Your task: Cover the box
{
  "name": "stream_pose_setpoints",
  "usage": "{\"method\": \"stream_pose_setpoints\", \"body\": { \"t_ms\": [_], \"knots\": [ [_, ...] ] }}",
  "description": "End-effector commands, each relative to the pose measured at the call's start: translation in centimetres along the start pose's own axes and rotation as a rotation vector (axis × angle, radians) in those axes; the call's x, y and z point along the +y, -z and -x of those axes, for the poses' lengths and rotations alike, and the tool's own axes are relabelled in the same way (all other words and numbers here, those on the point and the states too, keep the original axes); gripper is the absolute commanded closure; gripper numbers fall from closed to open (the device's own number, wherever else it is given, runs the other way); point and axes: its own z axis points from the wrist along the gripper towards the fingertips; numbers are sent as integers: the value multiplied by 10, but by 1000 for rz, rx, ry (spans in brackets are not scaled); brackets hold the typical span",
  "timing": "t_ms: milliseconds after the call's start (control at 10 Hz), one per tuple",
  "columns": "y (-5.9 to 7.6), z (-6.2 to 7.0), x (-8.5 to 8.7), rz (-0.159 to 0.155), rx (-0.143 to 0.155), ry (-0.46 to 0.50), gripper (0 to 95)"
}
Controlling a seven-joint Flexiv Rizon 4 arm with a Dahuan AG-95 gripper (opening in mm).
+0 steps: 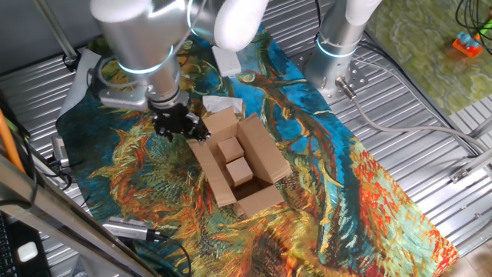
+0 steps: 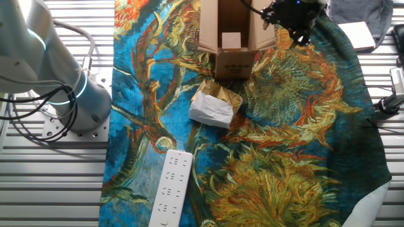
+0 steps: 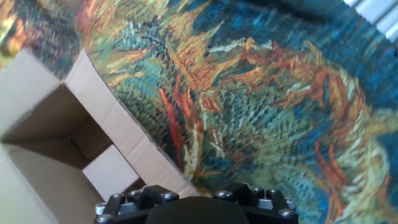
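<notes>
One fixed view: box [image 1: 240,165] mid-cloth [image 1: 369,192], flaps spread open, blocks [image 1: 234,158] inside, gripper [image 1: 178,123] just left of it, opening can't tell; other fixed view: box [image 2: 230,34] far centre, gripper [image 2: 291,19] right of it, paper packet [image 2: 214,106] nearer; hand view: box [image 3: 56,137] lower left, fingers at bottom edge.

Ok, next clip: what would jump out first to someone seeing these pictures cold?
The loud blue-and-orange painted cloth over the table. At its middle stands the open brown box, flaps spread, small cardboard blocks inside. The black gripper hangs at the box's edge, and a crumpled paper packet lies just beside the box.
</notes>
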Motion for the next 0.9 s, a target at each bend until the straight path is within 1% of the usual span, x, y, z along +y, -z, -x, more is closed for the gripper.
{"method": "stream_pose_setpoints", "body": {
  "t_ms": [100,300,500,600,700,800,900],
  "knots": [
    [0,0,-1,-38,15,21,380],
    [2,-1,1,-37,13,11,380],
    [3,-1,2,-36,13,-21,380],
    [3,-1,2,-10,-18,-76,760],
    [3,-1,2,29,-54,-142,760],
    [3,-1,2,65,-88,-215,950],
    [3,-1,2,78,-97,-286,950]
  ]
}}
